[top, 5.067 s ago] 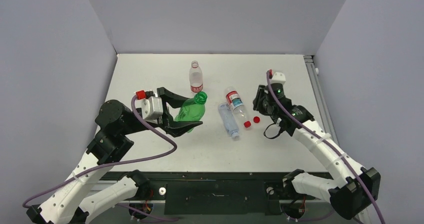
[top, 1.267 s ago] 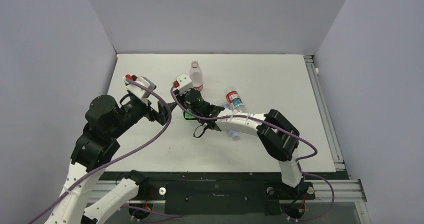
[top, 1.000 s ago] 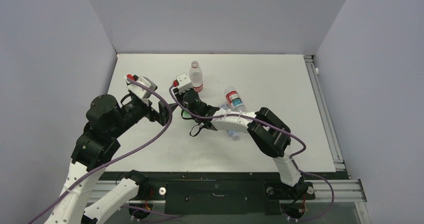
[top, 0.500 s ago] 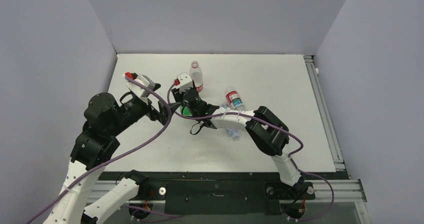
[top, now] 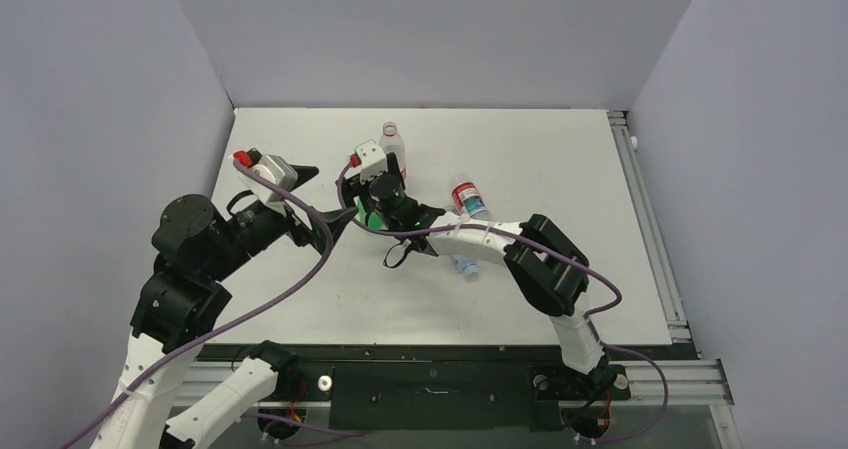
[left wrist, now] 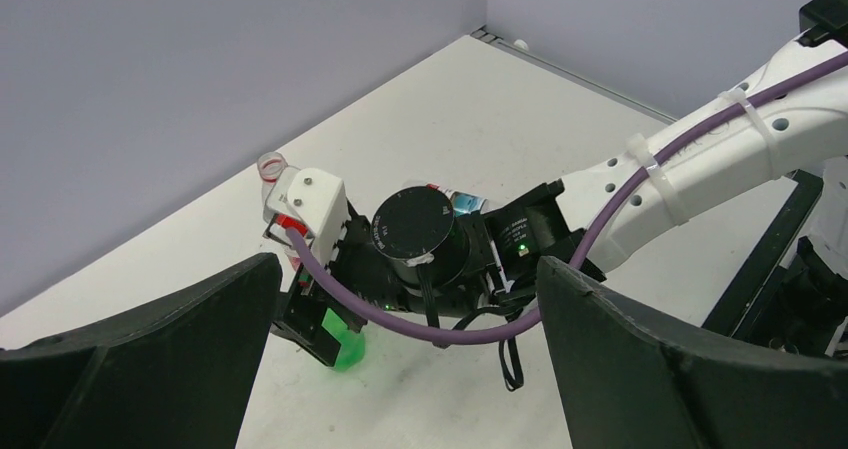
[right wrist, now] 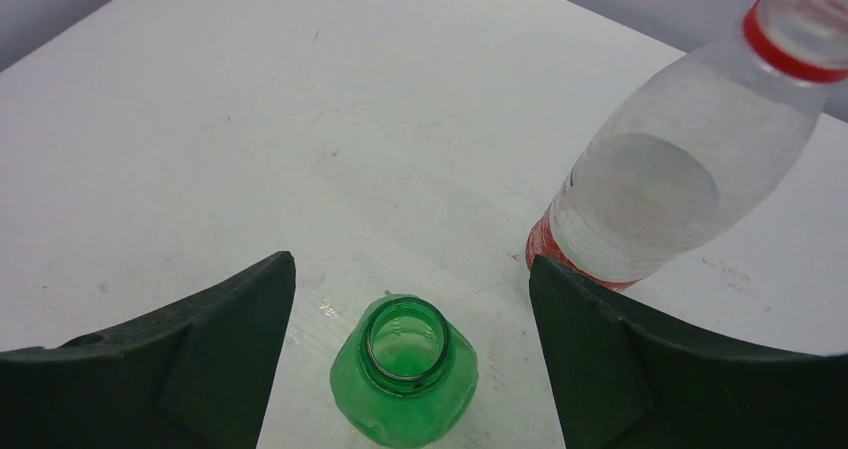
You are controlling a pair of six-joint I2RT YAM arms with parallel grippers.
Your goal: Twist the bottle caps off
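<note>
The capless green bottle [right wrist: 405, 374] stands mouth-up near the upright red-labelled bottle [right wrist: 640, 194]; a second red-labelled bottle [top: 466, 199] lies flat.

The red-labelled bottle [right wrist: 650, 189] is crowding one side of the right gripper [right wrist: 410, 261]; the table [right wrist: 200, 119] off the other is lying bare; the right arm [left wrist: 690, 159] is barring the left gripper [left wrist: 408, 267].

The top view looks down from high behind the near edge over the whole counter [top: 500, 299]. The left wrist view faces far-right, close to the right tool [left wrist: 330, 334]. The right wrist view looks steeply down on the green bottle [right wrist: 405, 374], shared by all three.
</note>
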